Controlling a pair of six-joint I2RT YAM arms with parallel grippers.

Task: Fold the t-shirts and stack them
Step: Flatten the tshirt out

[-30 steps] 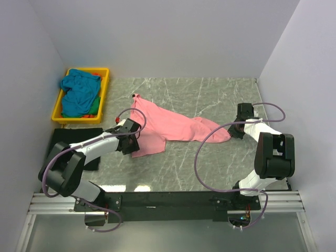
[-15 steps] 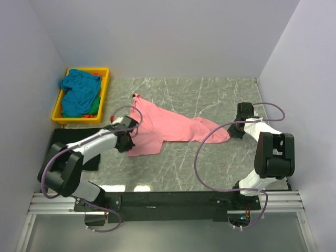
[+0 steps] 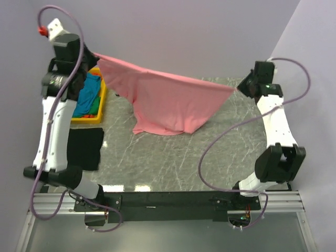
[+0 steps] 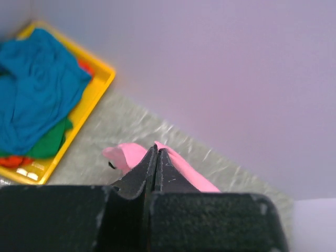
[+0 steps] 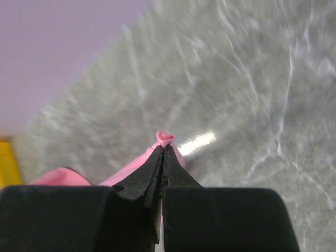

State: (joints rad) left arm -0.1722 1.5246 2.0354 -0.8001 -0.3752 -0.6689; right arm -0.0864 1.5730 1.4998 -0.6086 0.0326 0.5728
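One salmon t-shirt (image 3: 168, 100) hangs pinched by two — left pincer (image 3: 90, 53), right pincer (image 3: 241, 87).

both arms are built from white links joined by black motor housings: the left arm (image 3: 52, 126) and the right arm (image 3: 276, 121). a grey-purple cable (image 3: 200, 157) is looped along each, and a red-tipped white connector (image 3: 46, 29) is seen on the left. the left gripper (image 4: 156, 150) and right gripper (image 5: 163, 148) are fitted with matte black fingers tapered to wedges.

Pink tee (image 3: 168, 102) stretched midair (btm hem sagging).
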